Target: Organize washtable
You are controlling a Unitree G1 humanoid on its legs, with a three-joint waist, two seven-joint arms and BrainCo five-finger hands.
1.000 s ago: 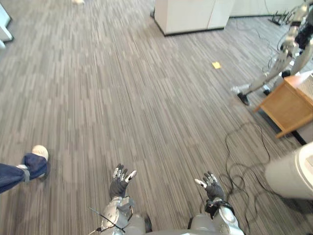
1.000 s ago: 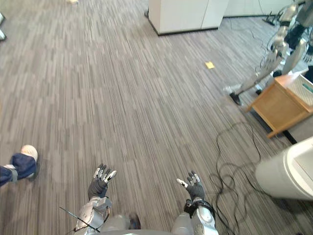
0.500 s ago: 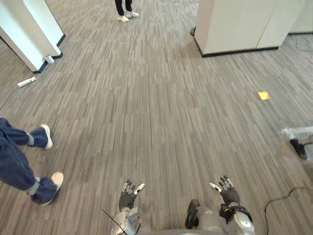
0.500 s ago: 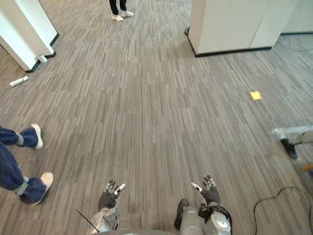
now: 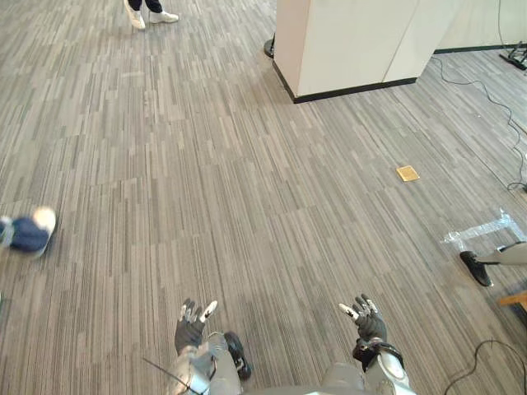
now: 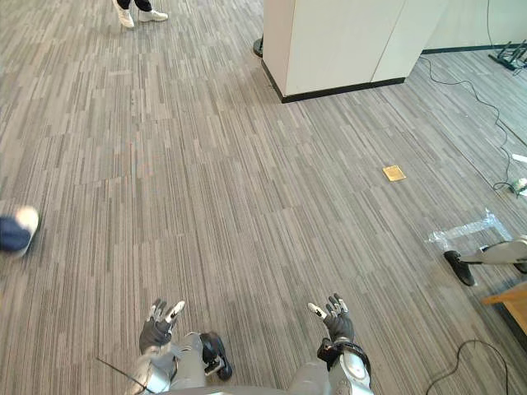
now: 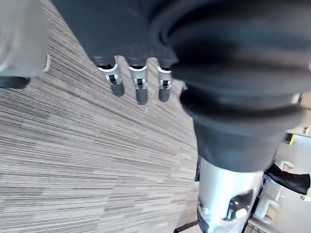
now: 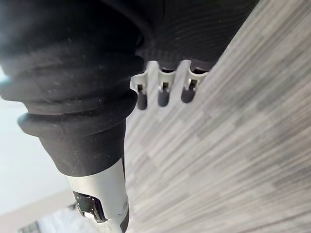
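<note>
Setting: You looked down on a wide floor (image 5: 247, 189) of grey, plank-like strips with a fine striped grain.

Left hand: Your left hand (image 5: 191, 325) hung low in front of you. Its silver, dark-tipped fingers (image 7: 141, 90) were loosely spread and nearly straight, and it held nothing.

Right hand: Your right hand (image 5: 366, 321) hung level with the left and apart from it. Its fingers (image 8: 163, 94) were relaxed and spread in the same way, over bare floor.

Washtable: You could not tell which way the washtable lay from either hand. That left its long axis and the nearer arm unjudged too.

Coming move: In my judgement you needed to turn or walk until you found the washtable before any reach made sense. Both hands were free for it.

Column: A smooth, white, box-shaped column (image 5: 354, 41) with a black skirting stood far ahead, to your right.

Small things: A flat yellow square (image 5: 408, 173) lay on the floor well apart from your right hand. A crinkled strip of clear plastic (image 5: 486, 229) lay further right, and a pale wooden corner (image 6: 515, 304) showed at the right edge.

People: One person's white shoe and blue cuff (image 5: 29, 232) showed at your left. Another person's white shoes (image 5: 152, 15) stood far ahead on the left.
</note>
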